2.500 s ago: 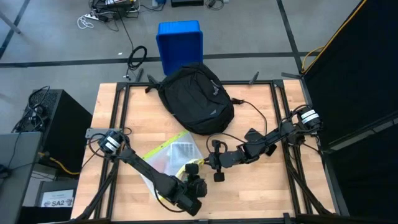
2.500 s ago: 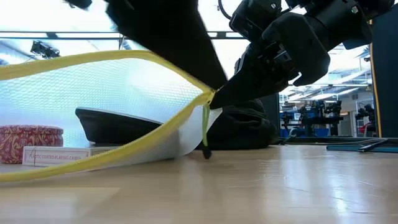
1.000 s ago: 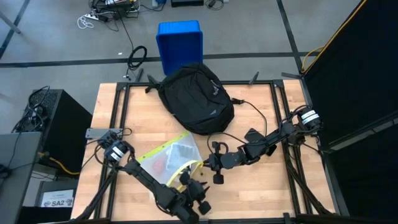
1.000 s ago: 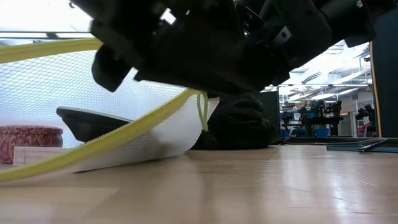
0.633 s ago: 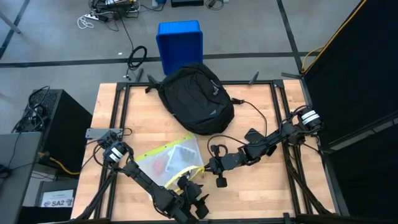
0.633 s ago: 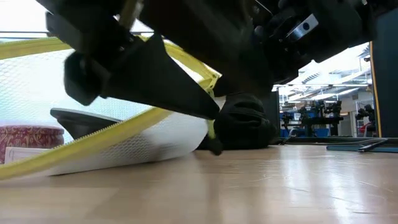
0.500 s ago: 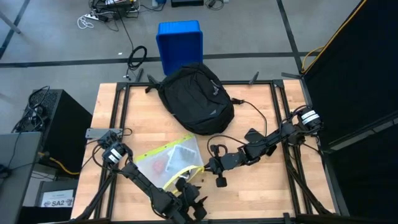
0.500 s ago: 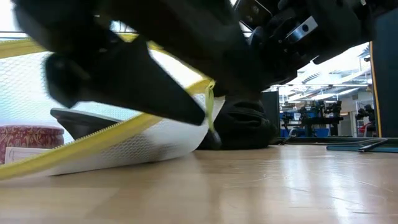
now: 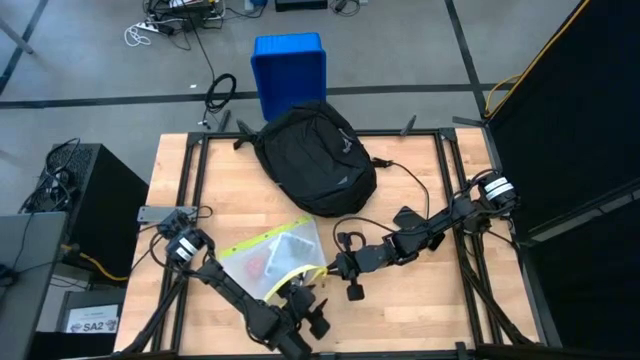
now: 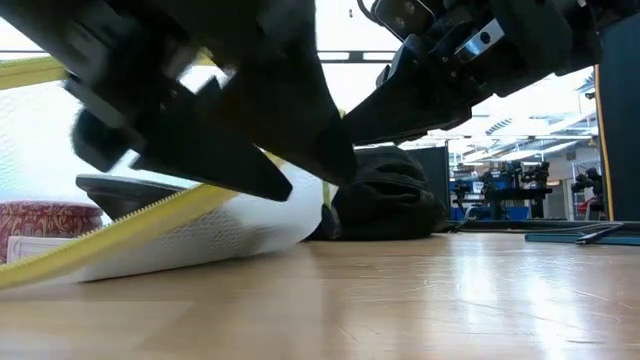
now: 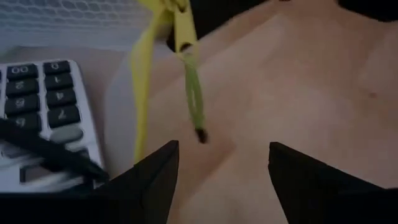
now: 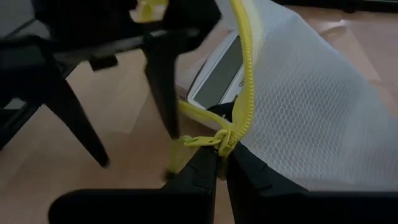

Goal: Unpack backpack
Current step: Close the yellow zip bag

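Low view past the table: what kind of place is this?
Probably a robotics lab or workshop. Behind the backpack stand more dark rigs under bright ceiling lights, and from above you see a concrete floor with loose cables and a blue bin.

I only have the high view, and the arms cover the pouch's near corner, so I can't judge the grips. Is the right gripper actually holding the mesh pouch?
Observer: Yes. In the right wrist view the right gripper is shut on the yellow zipper edge of the mesh pouch, at its corner.
Operator: And the left one?
Observer: The left gripper is open and holds nothing. The zipper pull hangs free just ahead of its fingers.
Operator: Can you tell what's inside the pouch near that opening?
Observer: The left wrist view shows a calculator lying inside, right by the zipper.
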Controlling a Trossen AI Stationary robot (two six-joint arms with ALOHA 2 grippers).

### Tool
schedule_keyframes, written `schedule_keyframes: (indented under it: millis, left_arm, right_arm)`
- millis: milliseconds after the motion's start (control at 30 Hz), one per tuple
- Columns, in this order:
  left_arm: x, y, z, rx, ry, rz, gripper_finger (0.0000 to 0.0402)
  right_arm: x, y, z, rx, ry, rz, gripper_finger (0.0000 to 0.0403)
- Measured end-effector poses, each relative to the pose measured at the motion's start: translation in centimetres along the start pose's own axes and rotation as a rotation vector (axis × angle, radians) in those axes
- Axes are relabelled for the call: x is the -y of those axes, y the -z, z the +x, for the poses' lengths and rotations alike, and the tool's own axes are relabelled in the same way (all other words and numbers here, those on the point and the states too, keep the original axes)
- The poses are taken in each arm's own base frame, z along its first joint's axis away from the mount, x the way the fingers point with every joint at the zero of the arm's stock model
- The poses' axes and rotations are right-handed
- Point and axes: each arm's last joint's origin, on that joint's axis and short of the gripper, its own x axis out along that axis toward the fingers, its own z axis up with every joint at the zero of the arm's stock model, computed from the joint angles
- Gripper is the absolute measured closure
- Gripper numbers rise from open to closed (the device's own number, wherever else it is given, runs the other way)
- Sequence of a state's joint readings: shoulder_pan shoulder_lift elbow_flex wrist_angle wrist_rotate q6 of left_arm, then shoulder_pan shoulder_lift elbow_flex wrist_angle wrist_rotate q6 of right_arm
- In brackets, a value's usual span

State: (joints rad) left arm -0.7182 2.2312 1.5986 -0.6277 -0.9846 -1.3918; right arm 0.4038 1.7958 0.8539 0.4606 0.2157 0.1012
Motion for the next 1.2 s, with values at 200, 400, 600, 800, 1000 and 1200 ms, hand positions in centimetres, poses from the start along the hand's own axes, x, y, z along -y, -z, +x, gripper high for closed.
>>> schedule_keyframes:
  millis: [200,400,600,800,1000,1200]
  left_arm:
    - [-0.3,0.5,2.1,-0.011,-0.041,0.012,0.0183]
    - [-0.6,0.6,3.2,-0.005,-0.069,0.009,0.0183]
    - [-0.8,0.4,3.2,0.06,-0.093,0.018,0.0183]
    - [-1.2,0.0,3.5,0.122,-0.125,0.003,0.0183]
    - [-1.5,-0.7,4.6,0.128,-0.15,-0.013,0.0193]
    - [-1.7,-1.0,5.3,0.061,-0.16,-0.02,0.0289]
  right_arm:
    - [0.0,-0.2,0.0,0.021,-0.001,0.004,0.0403]
    - [0.0,-0.2,0.0,0.023,0.001,0.005,0.0403]
    - [-0.3,-0.2,-0.1,0.025,-0.007,0.004,0.0403]
    - [-0.5,-0.3,-0.1,0.036,-0.013,0.005,0.0403]
    - [-0.5,-0.5,-0.1,0.055,-0.015,0.008,0.0403]
    - [-0.6,-0.5,-0.1,0.056,-0.02,0.007,0.0403]
